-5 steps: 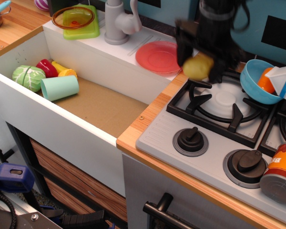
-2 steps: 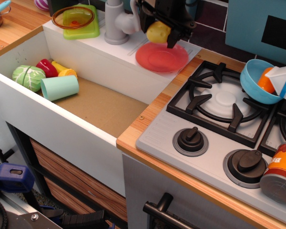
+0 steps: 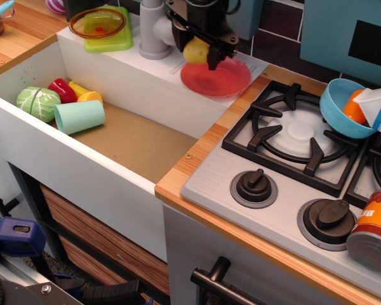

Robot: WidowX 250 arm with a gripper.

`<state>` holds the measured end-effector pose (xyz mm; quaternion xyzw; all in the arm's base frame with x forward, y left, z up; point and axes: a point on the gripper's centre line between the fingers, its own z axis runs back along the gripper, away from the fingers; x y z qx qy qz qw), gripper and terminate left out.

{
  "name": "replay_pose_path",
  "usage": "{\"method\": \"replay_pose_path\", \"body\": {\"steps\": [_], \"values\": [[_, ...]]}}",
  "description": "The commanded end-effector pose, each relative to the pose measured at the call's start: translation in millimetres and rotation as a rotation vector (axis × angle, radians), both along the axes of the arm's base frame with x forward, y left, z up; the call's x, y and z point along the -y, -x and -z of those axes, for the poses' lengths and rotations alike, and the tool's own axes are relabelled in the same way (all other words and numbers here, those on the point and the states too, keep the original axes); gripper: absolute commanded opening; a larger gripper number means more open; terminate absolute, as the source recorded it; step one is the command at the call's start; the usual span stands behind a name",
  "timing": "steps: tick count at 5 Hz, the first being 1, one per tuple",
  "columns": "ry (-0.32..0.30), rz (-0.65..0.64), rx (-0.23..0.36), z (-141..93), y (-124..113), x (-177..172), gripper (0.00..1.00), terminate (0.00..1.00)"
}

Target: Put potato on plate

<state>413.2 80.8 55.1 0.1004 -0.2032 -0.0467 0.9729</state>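
The pale yellow potato (image 3: 195, 51) is held between the black fingers of my gripper (image 3: 197, 52). It hangs just above the far left edge of the red-pink plate (image 3: 219, 77). The plate lies flat on the white ledge behind the sink, left of the stove. My gripper is shut on the potato, and part of the potato is hidden by the fingers.
A grey faucet (image 3: 153, 32) stands just left of my gripper. An orange bowl on a green tray (image 3: 101, 27) sits further left. The sink holds a mint cup (image 3: 80, 116) and toy vegetables (image 3: 39, 101). A blue bowl (image 3: 341, 108), carton and can (image 3: 373, 232) stand on the stove at right.
My gripper has carried the potato from over the stove's left edge leftward and back to above the plate, then slightly further left and lower in the last moment.
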Motion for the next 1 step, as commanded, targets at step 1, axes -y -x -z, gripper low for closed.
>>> {"method": "replay_pose_path", "body": {"steps": [1], "values": [[0.019,0.073,0.073,-8.3,-8.2,-9.9,1.00,1.00]]}}
